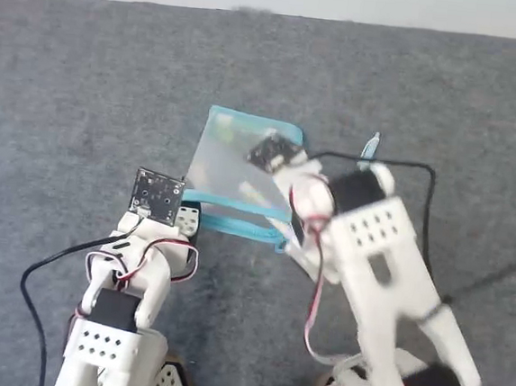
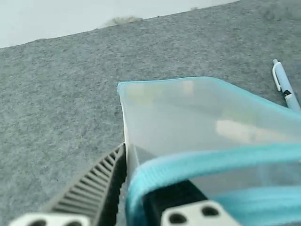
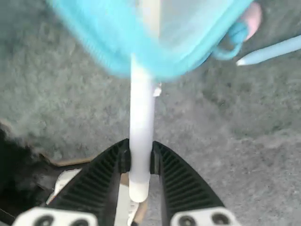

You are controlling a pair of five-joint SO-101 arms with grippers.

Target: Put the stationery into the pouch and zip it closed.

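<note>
The translucent pouch with blue zip edging lies mid-table, its open mouth facing the arms. My left gripper is at the mouth's left end, shut on the pouch's blue zip band. My right gripper is shut on a white pen, whose far end reaches into the blue mouth of the pouch. In the high view the right gripper is at the mouth's right end. Pale items show dimly through the pouch wall. A second, light blue pen lies on the carpet just right of the pouch.
Grey carpet covers the whole table. A black cable loops over the right arm near the loose pen. A pink rounded thing sits beside the pouch's zip pull.
</note>
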